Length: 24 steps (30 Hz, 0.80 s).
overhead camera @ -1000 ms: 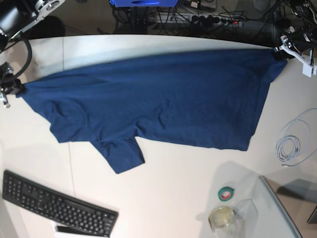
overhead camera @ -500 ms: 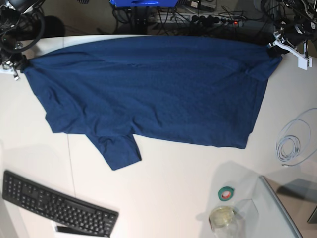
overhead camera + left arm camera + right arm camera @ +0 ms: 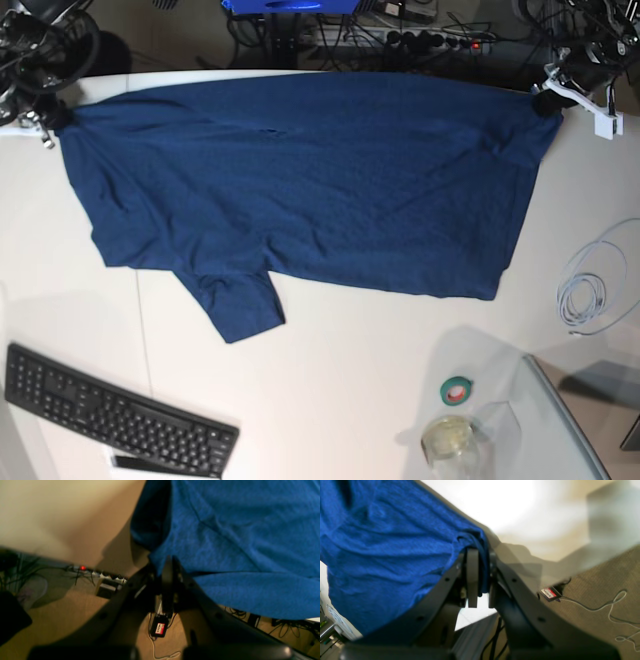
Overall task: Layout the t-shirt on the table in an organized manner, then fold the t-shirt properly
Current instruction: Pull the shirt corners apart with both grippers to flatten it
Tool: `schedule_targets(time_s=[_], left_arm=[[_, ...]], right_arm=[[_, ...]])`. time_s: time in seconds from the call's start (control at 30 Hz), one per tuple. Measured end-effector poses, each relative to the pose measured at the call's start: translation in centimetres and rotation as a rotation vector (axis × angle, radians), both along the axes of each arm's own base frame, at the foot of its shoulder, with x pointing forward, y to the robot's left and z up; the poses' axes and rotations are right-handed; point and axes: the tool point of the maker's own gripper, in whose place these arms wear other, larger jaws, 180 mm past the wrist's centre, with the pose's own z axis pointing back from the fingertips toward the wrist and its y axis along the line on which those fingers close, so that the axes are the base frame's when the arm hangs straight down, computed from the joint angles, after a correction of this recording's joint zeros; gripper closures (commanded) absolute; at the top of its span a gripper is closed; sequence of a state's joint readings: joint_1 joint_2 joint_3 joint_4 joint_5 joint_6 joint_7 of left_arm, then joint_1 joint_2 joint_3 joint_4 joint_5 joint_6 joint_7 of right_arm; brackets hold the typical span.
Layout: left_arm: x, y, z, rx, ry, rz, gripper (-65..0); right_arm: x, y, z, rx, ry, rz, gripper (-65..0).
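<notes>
Counted on the table [image 3: 330, 390]: one t-shirt [image 3: 310, 180], one keyboard [image 3: 115, 410], one roll of green tape [image 3: 457, 390], one coiled white cable [image 3: 592, 290]. Two grippers are present, left gripper [image 3: 548, 98] and right gripper [image 3: 52, 118].

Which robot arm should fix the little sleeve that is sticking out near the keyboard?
Probably the right gripper. It holds the t-shirt at the corner on the sleeve's side, near the keyboard. The left gripper clamps the far corner, much further away.
</notes>
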<state>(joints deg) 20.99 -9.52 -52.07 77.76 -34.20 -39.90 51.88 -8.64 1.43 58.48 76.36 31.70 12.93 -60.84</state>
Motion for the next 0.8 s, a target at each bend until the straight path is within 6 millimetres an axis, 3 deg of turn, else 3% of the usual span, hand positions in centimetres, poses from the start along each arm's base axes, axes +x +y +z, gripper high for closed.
schedule_targets(time_s=[0.2,0.53,0.6,0.7,0.8], left_arm=[[-1.2,-0.3,-0.4,-0.006,0.022,0.004,0.0],[-0.8,-0.2,-0.3,-0.004,-0.003,0.015,0.0],[-0.9,-0.2,-0.3,-0.004,-0.001,0.015,0.0],[-1.1,-0.2,-0.3,-0.004,0.002,0.015,0.0],[-1.4,0.2,-0.4,0.001,0.015,0.050,-17.1]], right_arm=[[0.1,-0.2,0.1,-0.003,-0.003,0.001,-0.2],[0.1,0.0,0.0,-0.001,-0.002,0.004,-1.1],[0.1,0.0,0.0,0.000,-0.002,0.004,-5.6],[-0.2,0.0,0.0,-0.002,0.000,0.001,-20.1],[-0.3,0.0,0.1,0.002,-0.011,-0.003,-34.7]])
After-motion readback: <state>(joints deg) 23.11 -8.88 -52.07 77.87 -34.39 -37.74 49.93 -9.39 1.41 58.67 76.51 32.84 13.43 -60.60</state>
